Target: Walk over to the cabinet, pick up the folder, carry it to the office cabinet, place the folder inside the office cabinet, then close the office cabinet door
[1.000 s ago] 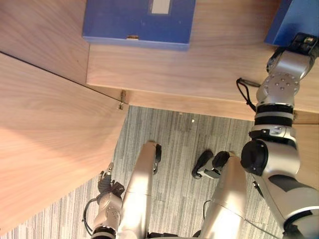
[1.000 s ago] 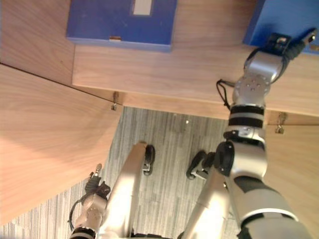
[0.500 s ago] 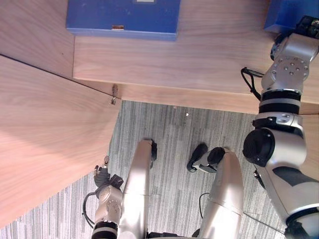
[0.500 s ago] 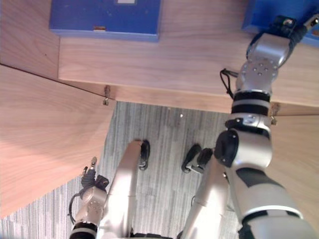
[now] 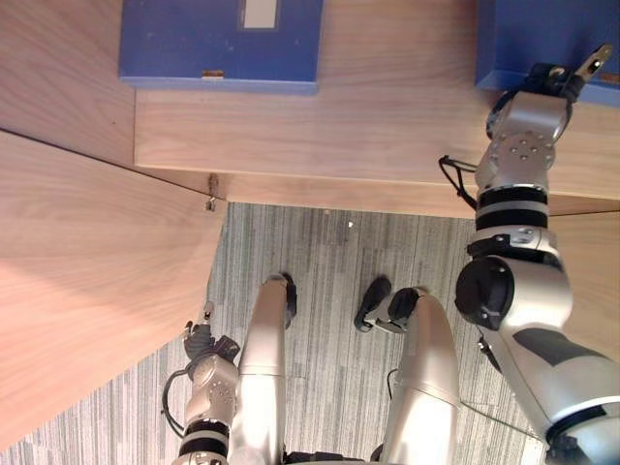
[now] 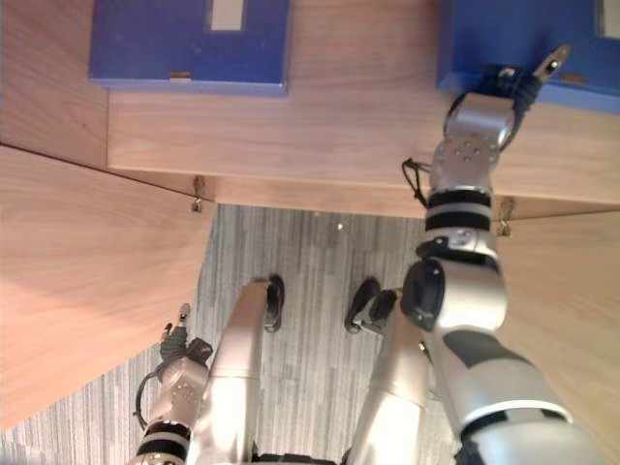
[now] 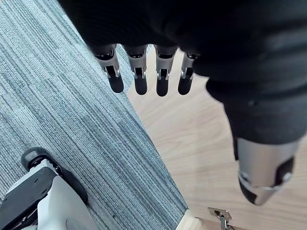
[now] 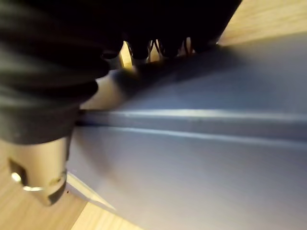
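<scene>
While reaching over the front edge of the cabinet shelf (image 5: pixel 387 126), sets the right robot hand (image 6: pixel 506 77) against the near edge of the blue folder (image 5: pixel 523 39). Finds that folder lying flat toward the shelf's right end, back from the front edge. Hides the fingers against the folder's cover in the right wrist view, thumb (image 8: pixel 41 177) alongside its edge; cannot tell whether grasping. Shows a second blue folder (image 5: pixel 218 39) flat toward the shelf's left end, well apart from the first. Hangs the left robot hand (image 5: pixel 201 341) low beside the open cabinet door (image 5: pixel 87 291), fingers (image 7: pixel 162 81) straight and released, above the grey carpet floor (image 5: pixel 329 262).
</scene>
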Controlling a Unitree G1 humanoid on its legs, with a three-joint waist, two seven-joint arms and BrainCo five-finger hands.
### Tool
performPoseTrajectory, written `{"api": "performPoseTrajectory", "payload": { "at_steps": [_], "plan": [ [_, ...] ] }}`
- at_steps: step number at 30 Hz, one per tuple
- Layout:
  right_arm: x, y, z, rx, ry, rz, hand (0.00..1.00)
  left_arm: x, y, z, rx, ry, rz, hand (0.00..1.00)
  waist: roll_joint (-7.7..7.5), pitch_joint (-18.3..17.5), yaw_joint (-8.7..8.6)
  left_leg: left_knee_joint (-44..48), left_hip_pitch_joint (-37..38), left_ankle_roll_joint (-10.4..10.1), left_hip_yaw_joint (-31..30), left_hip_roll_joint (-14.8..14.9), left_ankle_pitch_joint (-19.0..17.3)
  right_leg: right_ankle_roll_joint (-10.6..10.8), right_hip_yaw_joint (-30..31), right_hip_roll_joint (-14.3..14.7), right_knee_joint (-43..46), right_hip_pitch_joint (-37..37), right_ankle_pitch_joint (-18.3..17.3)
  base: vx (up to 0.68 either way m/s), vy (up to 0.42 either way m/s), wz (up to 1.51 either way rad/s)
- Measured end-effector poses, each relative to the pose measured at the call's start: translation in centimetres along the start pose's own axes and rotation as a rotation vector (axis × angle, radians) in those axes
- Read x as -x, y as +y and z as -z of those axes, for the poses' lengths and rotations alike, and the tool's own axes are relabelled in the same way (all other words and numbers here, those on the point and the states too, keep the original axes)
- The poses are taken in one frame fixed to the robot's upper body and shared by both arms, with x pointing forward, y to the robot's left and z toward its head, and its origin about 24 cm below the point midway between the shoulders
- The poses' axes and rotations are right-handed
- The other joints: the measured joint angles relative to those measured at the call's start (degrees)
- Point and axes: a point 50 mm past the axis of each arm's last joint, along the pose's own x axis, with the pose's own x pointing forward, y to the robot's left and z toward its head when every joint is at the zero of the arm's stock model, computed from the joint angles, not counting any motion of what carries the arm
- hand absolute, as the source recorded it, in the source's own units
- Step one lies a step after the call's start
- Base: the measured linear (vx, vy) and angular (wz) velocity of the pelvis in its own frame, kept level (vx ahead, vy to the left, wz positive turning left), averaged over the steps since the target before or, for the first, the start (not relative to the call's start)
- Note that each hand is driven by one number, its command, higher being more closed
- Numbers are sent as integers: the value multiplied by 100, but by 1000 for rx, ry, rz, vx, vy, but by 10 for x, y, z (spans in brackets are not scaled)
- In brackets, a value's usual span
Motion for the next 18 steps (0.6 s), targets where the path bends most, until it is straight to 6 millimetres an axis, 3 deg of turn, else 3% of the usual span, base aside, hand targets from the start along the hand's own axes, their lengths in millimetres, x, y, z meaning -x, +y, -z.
{"api": "performPoseTrajectory", "payload": {
  "at_steps": [5, 13, 18],
  "plan": [
    [-1, -6, 9, 159, 13, -73, 0, -3, -1, 0, 4, 5, 2, 0, -2, 2, -51, -17, 59, 0, 10, 33, 3, -3, 0, 35, -46, 62, 29, 11, 13, -3],
    [1, -12, 32, 951, -87, -398, 0, -9, 6, -6, -51, -30, 27, 0, -82, 48, -199, -5, 62, 5, 54, 134, 4, 47, 17, 128, -104, 46, 87, -4, 21, -7],
    [1, -13, 23, 1192, -113, -571, 0, -12, 13, -9, -82, -40, 56, 0, -172, 101, -196, -11, 27, 13, 79, 183, 9, 15, 14, 148, -104, -21, 105, -7, 5, -5]
  ]
}}
